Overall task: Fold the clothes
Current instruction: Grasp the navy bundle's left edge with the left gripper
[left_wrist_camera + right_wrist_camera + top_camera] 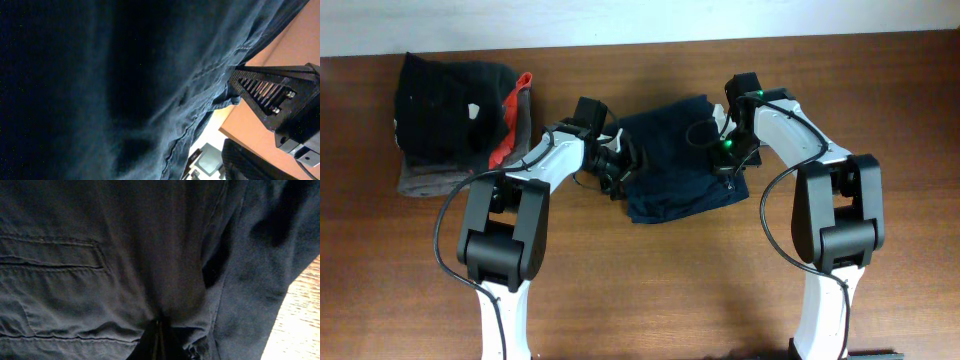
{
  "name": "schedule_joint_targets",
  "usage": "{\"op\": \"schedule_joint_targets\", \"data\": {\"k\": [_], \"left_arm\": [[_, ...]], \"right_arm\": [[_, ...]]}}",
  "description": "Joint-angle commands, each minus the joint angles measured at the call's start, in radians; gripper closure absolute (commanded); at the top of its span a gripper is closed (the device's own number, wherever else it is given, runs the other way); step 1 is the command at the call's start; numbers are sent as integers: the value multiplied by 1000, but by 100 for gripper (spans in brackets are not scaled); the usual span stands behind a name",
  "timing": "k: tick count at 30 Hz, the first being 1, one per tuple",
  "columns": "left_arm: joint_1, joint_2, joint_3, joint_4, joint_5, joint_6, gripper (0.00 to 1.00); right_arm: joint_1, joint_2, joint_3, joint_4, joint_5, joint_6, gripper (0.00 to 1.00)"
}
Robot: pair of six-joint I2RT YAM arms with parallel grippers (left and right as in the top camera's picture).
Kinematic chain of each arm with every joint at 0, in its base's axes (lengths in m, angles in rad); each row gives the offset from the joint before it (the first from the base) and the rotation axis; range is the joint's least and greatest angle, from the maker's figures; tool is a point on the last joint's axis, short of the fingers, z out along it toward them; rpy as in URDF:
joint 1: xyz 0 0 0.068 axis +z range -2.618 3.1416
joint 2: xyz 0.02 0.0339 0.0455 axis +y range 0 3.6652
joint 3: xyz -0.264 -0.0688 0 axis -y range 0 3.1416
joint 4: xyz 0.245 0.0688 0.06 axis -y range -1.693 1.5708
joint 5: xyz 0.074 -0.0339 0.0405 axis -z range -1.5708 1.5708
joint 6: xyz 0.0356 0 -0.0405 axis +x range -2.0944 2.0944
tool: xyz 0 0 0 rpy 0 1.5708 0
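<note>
A dark navy garment (672, 170) lies roughly folded in the middle of the table. It fills the left wrist view (125, 85) and the right wrist view (125, 255), where a pocket seam shows. My left gripper (620, 165) is at the garment's left edge. Its fingers (229, 112) stand apart, with the hem against the upper fingertip. My right gripper (725, 150) is at the garment's right side. Its fingers (159, 332) are pressed together, pinching a fold of the navy cloth.
A pile of clothes sits at the back left: a black garment (445, 100), a red one (515, 120) and a grey one (425, 182) beneath. Brown wooden table (650, 290) surrounds the navy garment. A white wall runs along the far edge.
</note>
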Motion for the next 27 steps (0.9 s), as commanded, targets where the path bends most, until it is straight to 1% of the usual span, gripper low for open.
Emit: {"op": "schedule_joint_targets", "data": {"k": [1, 5, 8, 10, 12, 16, 19, 22, 24, 25, 26, 27], "left_arm": [[46, 99, -42, 19, -326, 23, 23], [84, 98, -42, 4, -338, 23, 25], [110, 98, -42, -32, -354, 32, 24], [131, 97, -42, -53, -386, 32, 21], [138, 98, -42, -20, -381, 56, 19], [103, 98, -42, 5, -380, 69, 18], [58, 98, -42, 70, -378, 108, 18], [23, 98, -42, 98, -378, 128, 18], [13, 98, -40, 98, -344, 145, 19], [13, 98, -40, 98, -314, 145, 19], [14, 98, -40, 98, -253, 146, 21], [14, 98, -40, 98, -231, 157, 21]], "right_arm": [[3, 38, -43, -15, 20, 11, 96], [3, 38, -43, -14, 20, 11, 96], [3, 38, -43, -16, 20, 11, 96], [3, 38, -43, -18, 20, 11, 96], [3, 38, -43, -13, 20, 11, 96], [3, 38, -43, -10, 20, 11, 96], [3, 38, -43, -10, 20, 11, 96], [3, 38, -43, -12, 20, 11, 96], [3, 38, -43, -14, 20, 11, 96], [3, 38, -43, -14, 20, 11, 96], [3, 38, -43, -13, 20, 11, 96], [3, 38, -43, -13, 20, 11, 96]]}}
